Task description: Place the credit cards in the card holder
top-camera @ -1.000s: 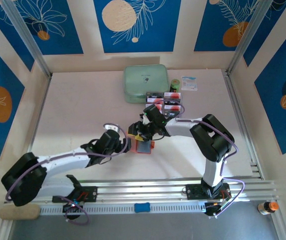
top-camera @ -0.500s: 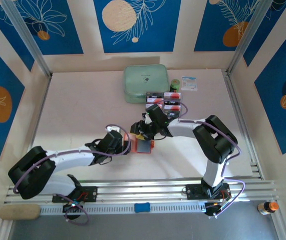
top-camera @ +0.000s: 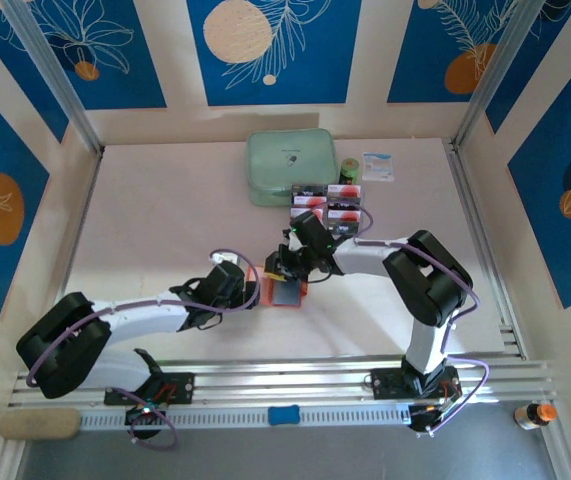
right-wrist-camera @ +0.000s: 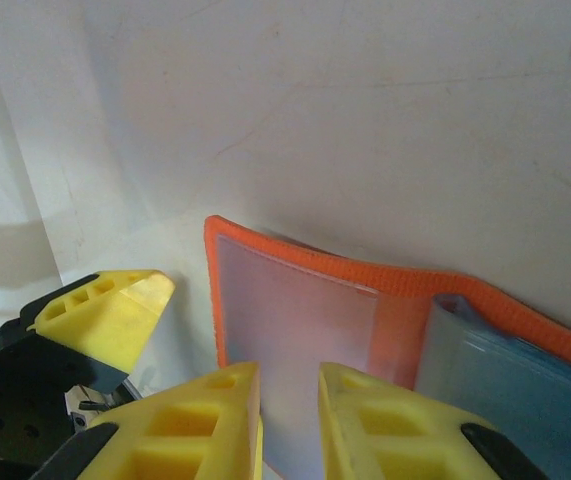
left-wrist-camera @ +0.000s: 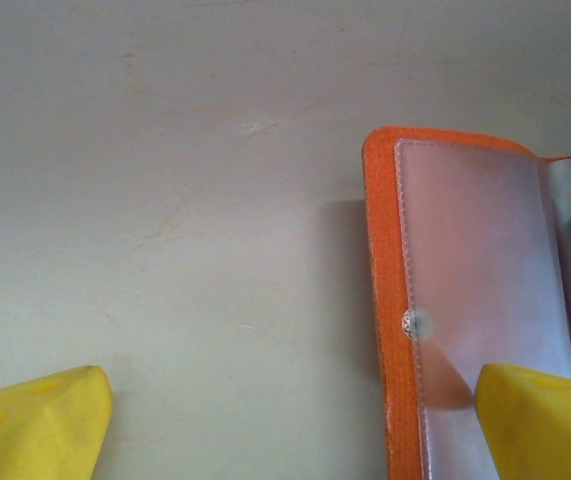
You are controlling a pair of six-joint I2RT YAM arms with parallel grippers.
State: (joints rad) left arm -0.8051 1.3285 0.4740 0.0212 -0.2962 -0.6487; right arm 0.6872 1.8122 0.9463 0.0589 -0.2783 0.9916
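Card holder [top-camera: 285, 292] open flat; credit cards [top-camera: 327, 203] apart, beside mint-green case [top-camera: 290, 165].

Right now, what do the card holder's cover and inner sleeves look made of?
Card holder cover: orange, matte, stitched edge; probably fabric or faux leather.
Inner sleeves: translucent glossy film, soft glare; likely thin vinyl.

My pale pinkish-white table [top-camera: 165, 200] sits under soft, even light. Cream walls with deep blue panels [top-camera: 315, 70], each with white leaf outlines and peach or orange circles, enclose it from 9 through 12 to 3 o'clock. Metal posts [top-camera: 50, 75] rise at 10 and 2. A ribbed aluminium rail [top-camera: 295, 378] crosses at 6.
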